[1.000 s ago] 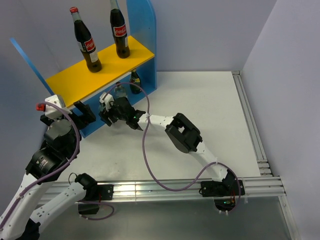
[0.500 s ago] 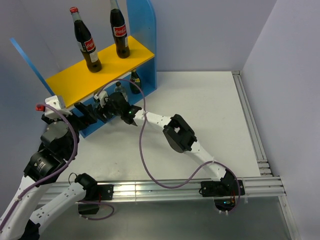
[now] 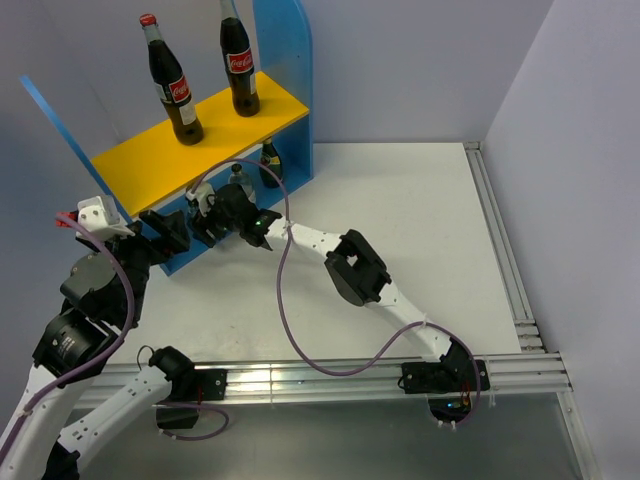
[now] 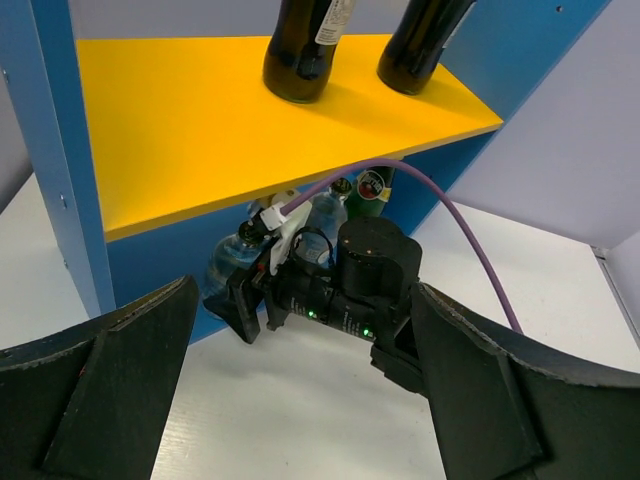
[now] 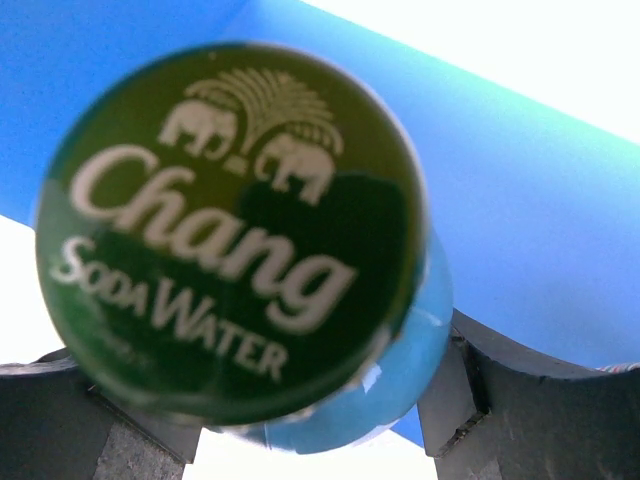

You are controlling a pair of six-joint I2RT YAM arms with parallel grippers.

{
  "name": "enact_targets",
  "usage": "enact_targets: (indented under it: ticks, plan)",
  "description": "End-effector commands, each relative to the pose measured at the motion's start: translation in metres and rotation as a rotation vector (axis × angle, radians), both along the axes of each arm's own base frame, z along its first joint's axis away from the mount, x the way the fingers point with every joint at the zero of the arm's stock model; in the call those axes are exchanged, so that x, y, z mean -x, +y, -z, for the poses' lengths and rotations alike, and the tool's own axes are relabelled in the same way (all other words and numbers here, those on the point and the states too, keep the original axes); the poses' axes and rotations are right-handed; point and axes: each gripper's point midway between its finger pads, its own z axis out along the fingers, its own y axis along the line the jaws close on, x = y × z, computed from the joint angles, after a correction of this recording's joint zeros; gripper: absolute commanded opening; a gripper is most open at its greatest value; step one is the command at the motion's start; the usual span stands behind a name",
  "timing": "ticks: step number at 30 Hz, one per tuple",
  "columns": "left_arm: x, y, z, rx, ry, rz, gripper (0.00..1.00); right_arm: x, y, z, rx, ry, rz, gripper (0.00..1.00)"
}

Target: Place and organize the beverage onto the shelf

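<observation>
Right wrist view: right claw (image 5: 270, 400) clamped on Chang soda water bottle (image 5: 235, 230), centre frame, at blue shelf (image 5: 530, 230). Placing step; next probably set down, release. Left claw (image 4: 302, 300) apart, empty.

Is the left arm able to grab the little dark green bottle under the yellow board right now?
Probably not. The right arm sits in front of the opening under the yellow board, holding a clear bottle. That puts it between the open left gripper and the dark green bottle.
</observation>
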Motion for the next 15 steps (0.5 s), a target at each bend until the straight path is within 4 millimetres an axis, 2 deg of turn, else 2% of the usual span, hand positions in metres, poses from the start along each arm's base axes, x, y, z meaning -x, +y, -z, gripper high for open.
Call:
enact_targets:
  ticks: [1, 8, 11, 12, 15]
  plan:
    - [0.007, 0.001, -0.014, -0.010, -0.028, 0.029, 0.94, -0.015, 0.018, -0.105, -0.215, -0.179, -0.035, 0.48]
    - [0.014, 0.012, -0.018, -0.029, -0.041, 0.002, 0.94, -0.018, 0.017, -0.107, -0.218, -0.179, -0.017, 0.65]
    - [0.016, 0.015, -0.019, -0.032, -0.049, -0.005, 0.94, -0.019, 0.017, -0.106, -0.215, -0.178, -0.011, 0.73]
    - [0.016, 0.015, -0.019, -0.032, -0.050, -0.006, 0.95, -0.020, 0.017, -0.107, -0.219, -0.178, -0.001, 0.80]
    - [0.017, 0.015, -0.019, -0.031, -0.054, -0.003, 0.94, -0.021, 0.017, -0.105, -0.215, -0.178, 0.008, 0.86]
